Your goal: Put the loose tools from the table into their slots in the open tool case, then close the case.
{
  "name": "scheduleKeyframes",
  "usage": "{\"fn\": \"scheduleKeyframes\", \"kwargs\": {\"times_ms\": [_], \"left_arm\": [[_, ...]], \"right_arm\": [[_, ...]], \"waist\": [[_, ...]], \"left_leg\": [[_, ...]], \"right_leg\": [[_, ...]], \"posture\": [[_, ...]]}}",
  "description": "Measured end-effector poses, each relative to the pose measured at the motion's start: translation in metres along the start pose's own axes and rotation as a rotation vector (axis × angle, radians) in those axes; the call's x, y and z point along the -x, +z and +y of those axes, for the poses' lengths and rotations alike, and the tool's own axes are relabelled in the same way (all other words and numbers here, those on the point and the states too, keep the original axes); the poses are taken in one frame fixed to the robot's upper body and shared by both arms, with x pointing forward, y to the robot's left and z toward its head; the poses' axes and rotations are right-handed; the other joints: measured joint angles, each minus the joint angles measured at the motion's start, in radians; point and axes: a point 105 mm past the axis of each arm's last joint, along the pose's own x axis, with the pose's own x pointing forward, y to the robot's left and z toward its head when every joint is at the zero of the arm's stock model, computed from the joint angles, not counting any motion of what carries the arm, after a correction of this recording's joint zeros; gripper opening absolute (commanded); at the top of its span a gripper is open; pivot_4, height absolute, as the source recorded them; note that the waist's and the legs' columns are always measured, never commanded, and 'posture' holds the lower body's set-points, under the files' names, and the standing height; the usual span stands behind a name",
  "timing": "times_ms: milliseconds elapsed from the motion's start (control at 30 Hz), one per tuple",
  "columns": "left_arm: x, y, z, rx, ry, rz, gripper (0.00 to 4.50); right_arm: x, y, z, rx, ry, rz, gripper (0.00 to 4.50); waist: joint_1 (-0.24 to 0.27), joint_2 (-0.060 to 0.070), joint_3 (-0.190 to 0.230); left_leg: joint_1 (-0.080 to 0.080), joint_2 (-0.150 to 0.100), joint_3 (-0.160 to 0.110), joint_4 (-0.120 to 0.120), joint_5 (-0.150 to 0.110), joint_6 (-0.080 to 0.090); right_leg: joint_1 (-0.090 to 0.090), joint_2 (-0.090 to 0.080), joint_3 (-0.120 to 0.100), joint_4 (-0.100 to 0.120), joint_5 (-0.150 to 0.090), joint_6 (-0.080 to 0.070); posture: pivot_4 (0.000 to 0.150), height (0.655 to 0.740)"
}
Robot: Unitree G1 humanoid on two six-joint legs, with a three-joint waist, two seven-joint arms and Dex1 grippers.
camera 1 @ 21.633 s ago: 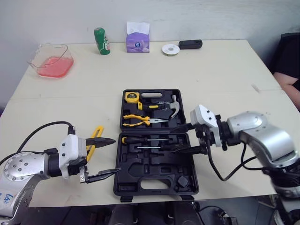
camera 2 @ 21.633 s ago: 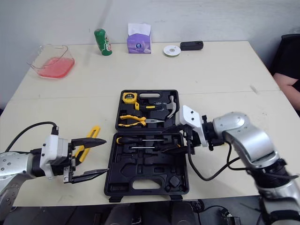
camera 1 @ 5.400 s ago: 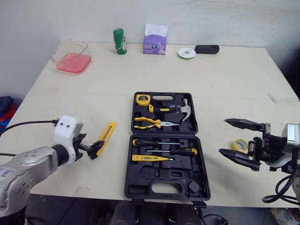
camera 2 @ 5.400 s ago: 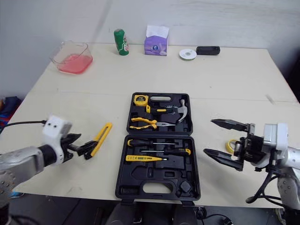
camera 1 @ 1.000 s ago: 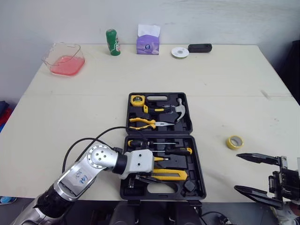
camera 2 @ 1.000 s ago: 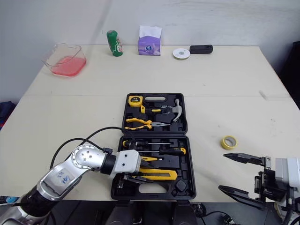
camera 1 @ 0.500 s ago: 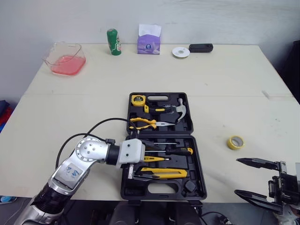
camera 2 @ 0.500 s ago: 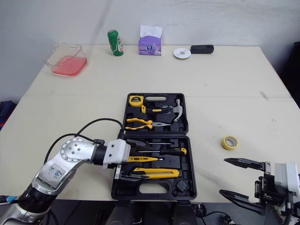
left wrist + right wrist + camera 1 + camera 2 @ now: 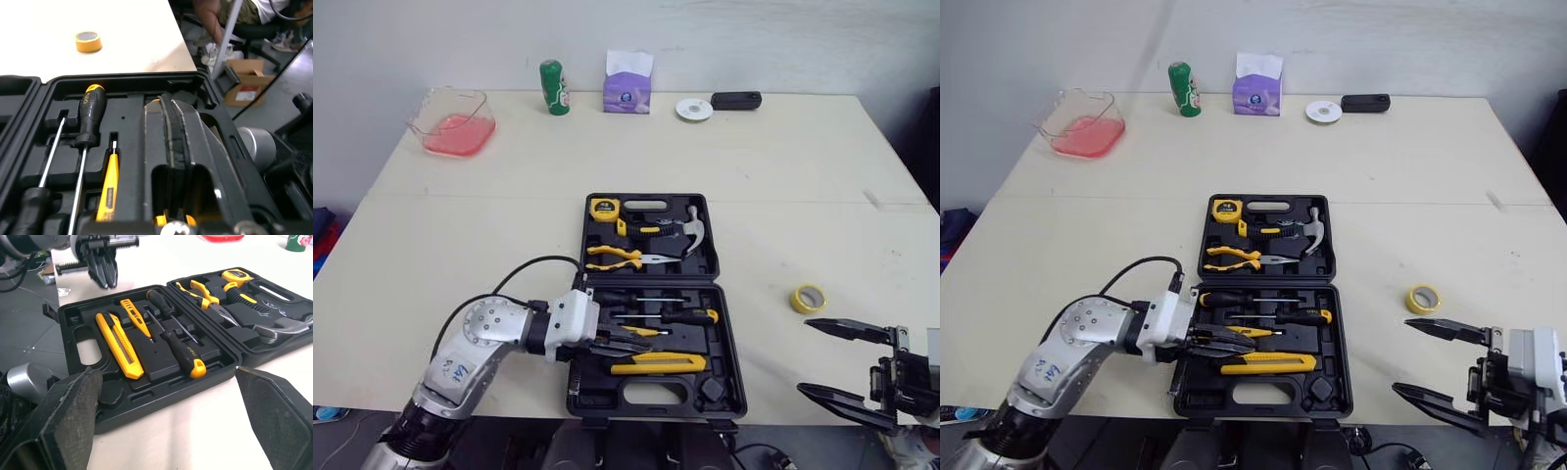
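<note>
The black tool case (image 9: 607, 399) lies open in the middle of the table, with tape measure (image 9: 605, 208), hammer (image 9: 690, 227), pliers (image 9: 617, 256) and screwdrivers (image 9: 690, 315) in their slots. A yellow utility knife (image 9: 658, 363) lies in the near half. My left gripper (image 9: 628, 345) is shut and empty, its tips just above the knife's left end and over the yellow tester pen (image 9: 108, 188). A yellow tape roll (image 9: 807, 298) lies loose on the table to the right of the case. Nearer than the roll, my right gripper (image 9: 842, 364) stands open by the front right edge.
Along the far edge stand a pink-filled clear container (image 9: 455, 122), a green can (image 9: 551, 87), a purple tissue box (image 9: 627, 80), a white disc (image 9: 692, 108) and a black object (image 9: 736, 100). Off the table's right side are a seated person's legs (image 9: 220, 14) and a cardboard box (image 9: 244, 88).
My left gripper has moved right, in over the case, let go of the utility knife and shut. The knife is now in the case. The right gripper has moved off the case to the right and opened wider.
</note>
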Motion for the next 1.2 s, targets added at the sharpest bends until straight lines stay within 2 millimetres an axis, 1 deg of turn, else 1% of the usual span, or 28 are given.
{"fn": "scheduleKeyframes", "kwargs": {"times_ms": [100, 267, 500, 933, 1200], "left_arm": [[-0.006, -0.006, 0.000, -0.003, 0.010, 0.028, 0.03], [-0.015, -0.015, -0.007, -0.003, -0.028, 0.079, 0.03], [-0.016, -0.028, -0.008, 0.028, -0.034, 0.134, 0.03], [-0.017, -0.030, -0.010, -0.015, -0.078, 0.189, 0.03], [-0.019, -0.034, -0.011, -0.002, -0.115, 0.247, 0.03]], "right_arm": [[-0.001, 0.000, 0.000, -0.011, 0.002, 0.000, 4.50], [-0.005, 0.005, 0.002, -0.012, 0.017, 0.002, 4.50], [-0.006, 0.005, 0.002, -0.029, 0.011, 0.003, 4.50], [-0.007, 0.005, 0.002, -0.037, 0.010, 0.007, 4.50], [-0.009, 0.004, 0.002, -0.038, 0.007, 0.004, 4.50]], "waist": [[0.000, 0.000, 0.000], [-0.001, 0.000, 0.000], [-0.001, 0.000, 0.000], [-0.001, 0.000, 0.000], [-0.001, 0.001, -0.005]], "left_leg": [[0.000, 0.000, 0.000, 0.000, 0.000, 0.000], [0.000, 0.000, 0.000, 0.000, 0.000, 0.000], [0.000, 0.000, 0.000, 0.000, 0.000, 0.001], [0.000, 0.000, 0.000, 0.000, 0.000, 0.001], [0.002, 0.001, 0.000, 0.000, -0.001, 0.002]], "right_leg": [[0.000, 0.000, 0.000, 0.000, 0.000, 0.000], [0.000, -0.001, 0.000, 0.000, 0.000, 0.000], [0.000, -0.001, 0.000, 0.000, 0.000, 0.000], [0.000, -0.001, 0.000, 0.000, 0.000, 0.000], [0.001, -0.001, 0.001, 0.000, 0.000, 0.000]], "posture": [[0.150, 0.7400], [0.150, 0.7400], [0.150, 0.7400], [0.150, 0.7400], [0.150, 0.7400]]}}
